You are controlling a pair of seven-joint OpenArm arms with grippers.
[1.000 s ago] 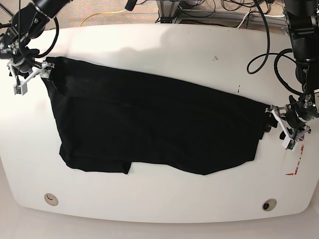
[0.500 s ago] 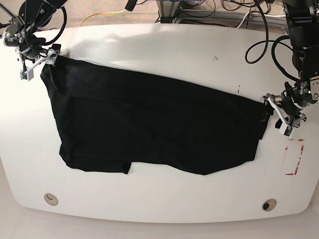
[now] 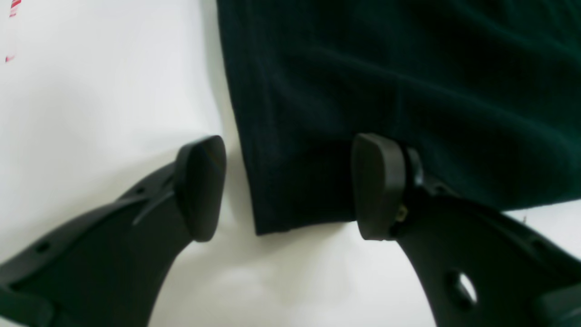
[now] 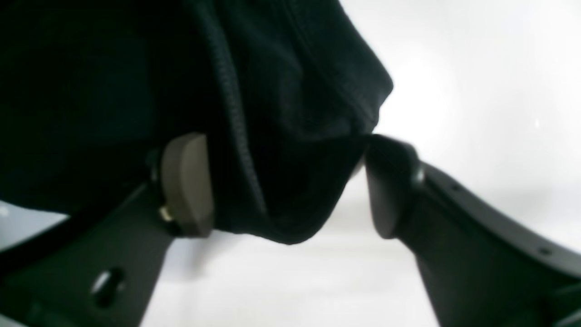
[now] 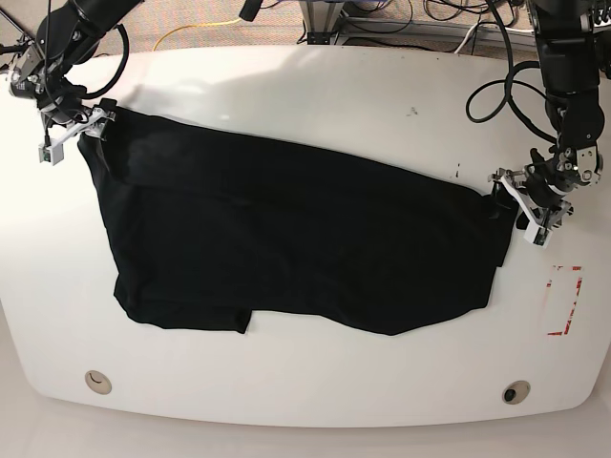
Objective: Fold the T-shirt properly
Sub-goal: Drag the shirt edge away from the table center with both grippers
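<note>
Both arms reach low over the table (image 5: 315, 95): the left hand (image 3: 290, 186) and right hand (image 4: 286, 181) each straddle a corner of the T-shirt (image 5: 286, 239), fingers spread, ungripped.

One T-shirt (image 5: 286, 239) on show, a single black garment spread across one white table (image 5: 305, 86). Two arms are in play, each with one gripper: the left gripper (image 5: 523, 208) at the shirt's corner on the base view's right, the right gripper (image 5: 81, 129) at the corner on its left. Two fingers (image 3: 199, 186) on the left one, two fingers (image 4: 186, 181) on the right one, so four pads in all. Two round fittings sit in the table's near edge, one (image 5: 97, 382) and the other (image 5: 516, 392). One red-marked rectangle (image 5: 563, 301) lies on the tabletop. One yellow cable (image 5: 191, 31) runs on the floor behind.
</note>
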